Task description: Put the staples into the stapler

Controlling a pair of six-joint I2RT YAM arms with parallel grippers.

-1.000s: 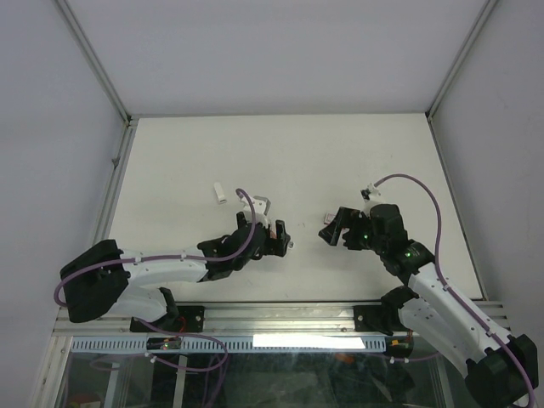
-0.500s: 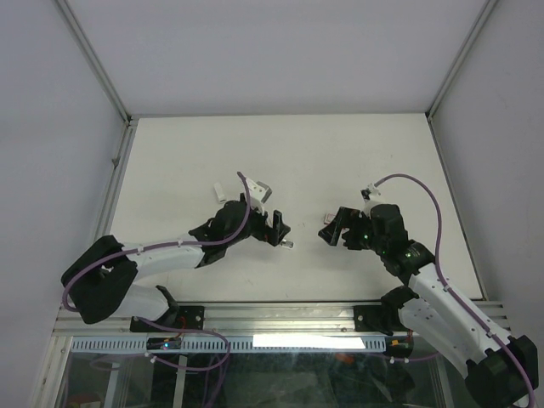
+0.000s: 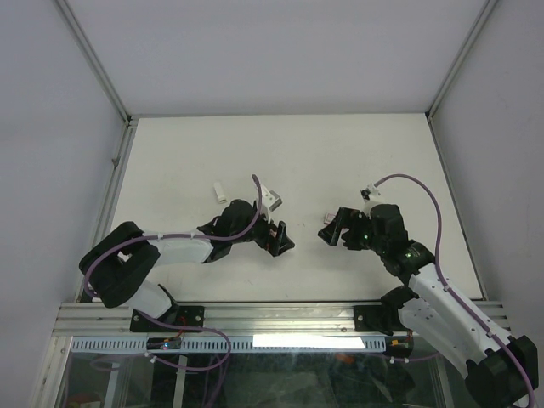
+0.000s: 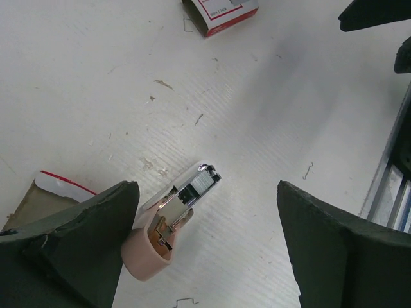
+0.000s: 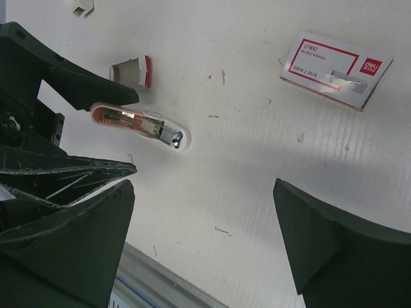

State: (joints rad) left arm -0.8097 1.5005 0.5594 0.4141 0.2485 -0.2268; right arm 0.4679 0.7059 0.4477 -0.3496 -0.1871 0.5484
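The pink stapler (image 4: 168,221) lies open on the table, its chrome channel facing up. A ridged silvery strip shows near the channel's tip. My left gripper (image 4: 207,192) is open and straddles the stapler without touching it. In the top view the left gripper (image 3: 279,238) hides the stapler. An open cardboard box, a grey rectangle with a brownish rim and one red side, lies just beyond the stapler (image 5: 138,125). In the left wrist view this box sits partly behind my finger. My right gripper (image 5: 202,186) is open and empty, to the right of the stapler (image 3: 333,228).
A red-and-white cardboard box (image 5: 334,63) lies to the right, and it also shows in the left wrist view (image 4: 220,11). A small white piece (image 3: 219,190) lies to the left. Loose bent staples (image 5: 222,231) dot the table. The metal rail (image 3: 280,316) runs along the near edge.
My left gripper has turned and shifted slightly, and now sits over the stapler. The right arm has not moved.
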